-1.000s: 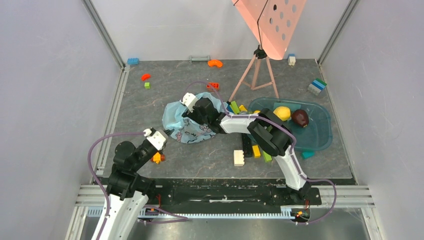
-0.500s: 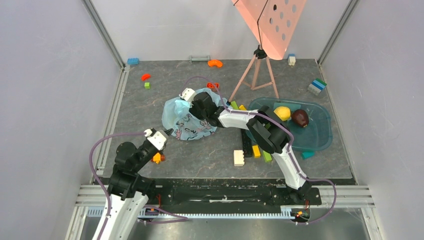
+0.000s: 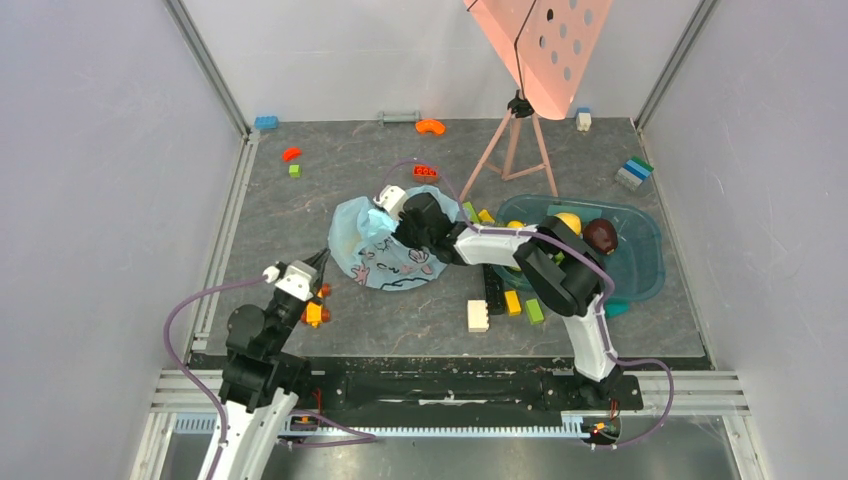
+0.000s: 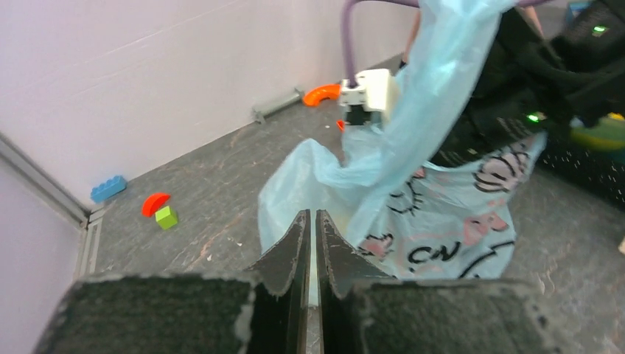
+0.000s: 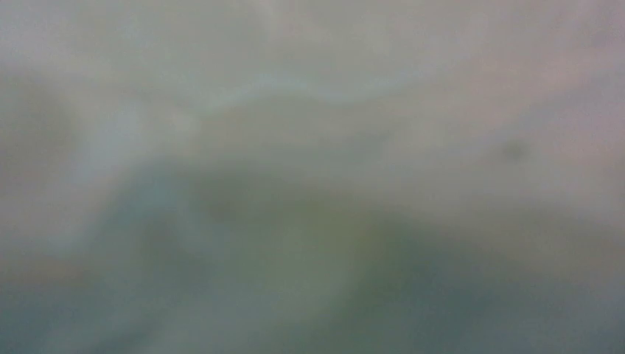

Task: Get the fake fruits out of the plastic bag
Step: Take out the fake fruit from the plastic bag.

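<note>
Left jaws are pressed shut at the near-left edge of the plastic bag (image 3: pixel 385 262); I cannot tell whether film is pinched. I have drawn left, and the bag now lies flatter. Right jaws are buried in its far mouth, opening unreadable. The lemon (image 3: pixel 568 222) and plum (image 3: pixel 600 235) sit in the teal tub (image 3: pixel 645 265). A greenish blur in the right wrist view suggests the pear is still bagged.

The plastic bag (image 3: pixel 385 258) lies at the middle of the surface (image 3: pixel 290 215). My left pincer (image 3: pixel 323 261) is at its near-left edge, and my right arm (image 3: pixel 500 243) enters it from the right. Further right, a tub (image 3: pixel 640 270) holds a lemon (image 3: pixel 567 223) and a plum (image 3: pixel 600 235). Bricks (image 3: pixel 478 315) lie between bag and tub.
</note>
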Motion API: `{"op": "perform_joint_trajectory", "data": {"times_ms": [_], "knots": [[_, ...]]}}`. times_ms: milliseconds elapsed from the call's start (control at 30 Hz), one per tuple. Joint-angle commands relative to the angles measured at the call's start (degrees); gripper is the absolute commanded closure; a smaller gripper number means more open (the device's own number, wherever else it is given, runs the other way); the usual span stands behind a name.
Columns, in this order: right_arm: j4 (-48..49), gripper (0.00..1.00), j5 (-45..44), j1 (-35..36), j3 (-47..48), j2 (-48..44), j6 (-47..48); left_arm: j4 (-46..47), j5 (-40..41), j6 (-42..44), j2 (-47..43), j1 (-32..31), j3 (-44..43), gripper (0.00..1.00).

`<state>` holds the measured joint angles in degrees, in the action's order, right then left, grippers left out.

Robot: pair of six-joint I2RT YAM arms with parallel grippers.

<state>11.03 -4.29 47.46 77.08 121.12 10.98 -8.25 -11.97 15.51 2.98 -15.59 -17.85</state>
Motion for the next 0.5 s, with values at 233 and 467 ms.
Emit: {"op": "perform_joint_trajectory", "data": {"times_ms": [233, 467], "knots": [[1.71, 0.71, -0.87, 3.45, -9.05, -16.37, -1.67, 1.36, 18.62, -14.71, 4.25, -0.14, -5.53, 0.74], [-0.74, 0.72, -1.42, 4.60, -12.38, -22.92, -4.80, -9.47, 17.08, -21.61, 15.68, -0.14, -16.41, 0.43]]}}
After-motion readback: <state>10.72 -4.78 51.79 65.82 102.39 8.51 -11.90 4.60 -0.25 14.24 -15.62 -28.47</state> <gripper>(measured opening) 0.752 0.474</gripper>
